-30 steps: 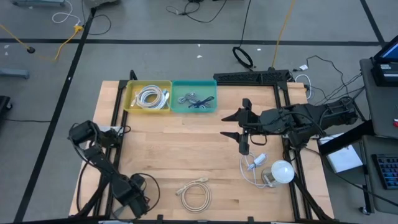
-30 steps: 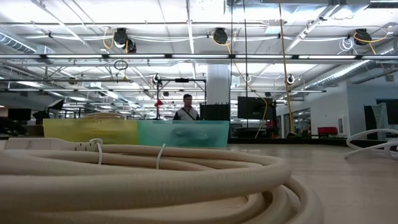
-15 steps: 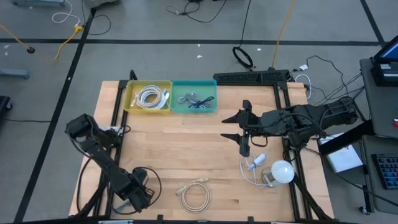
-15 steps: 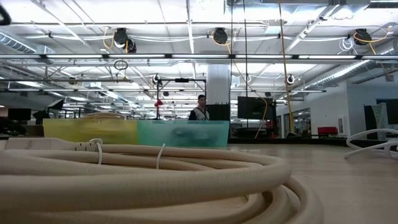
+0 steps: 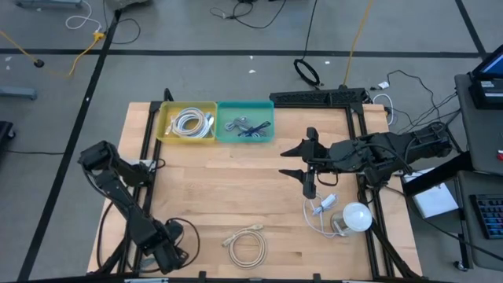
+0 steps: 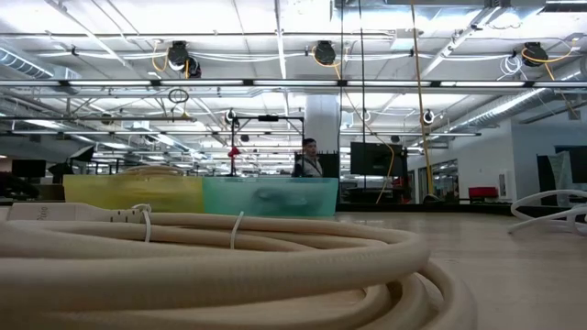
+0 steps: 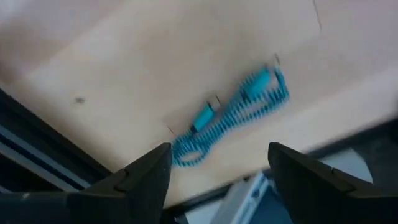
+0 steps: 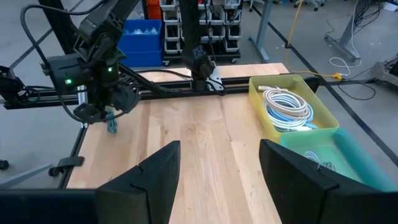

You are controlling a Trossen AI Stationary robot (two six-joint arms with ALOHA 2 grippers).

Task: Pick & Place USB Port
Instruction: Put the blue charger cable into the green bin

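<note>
While the left gripper [image 7: 219, 152] hangs at the near left corner of the table [image 5: 236, 181] with its fingers spread wide and nothing between them, the blue coiled cable [image 7: 230, 115] lies flat on the wood right under it, close beside the table's edge. We take that cable, with its plugs, for the thing to be picked, though the high view hides it beneath the arm. The right gripper [image 8: 219, 149] waits over the right half of the table, fingers apart and empty. Our worry is the edge: a descent that lands off centre could nudge the springy coil over the side, and a pinch on the loose turns instead of a plug might let it slip free on the long carry to the yellow bin [image 5: 160, 122] or the teal bin [image 5: 272, 122] at the far side. The cream cable coil [image 5: 247, 245] lies near that route and could be snagged. Compared with a second ago, the left arm's elbow has swung outward and its gripper has risen a little; the right arm has not moved; the person [image 6: 310, 158] in the background has walked rightward.
</note>
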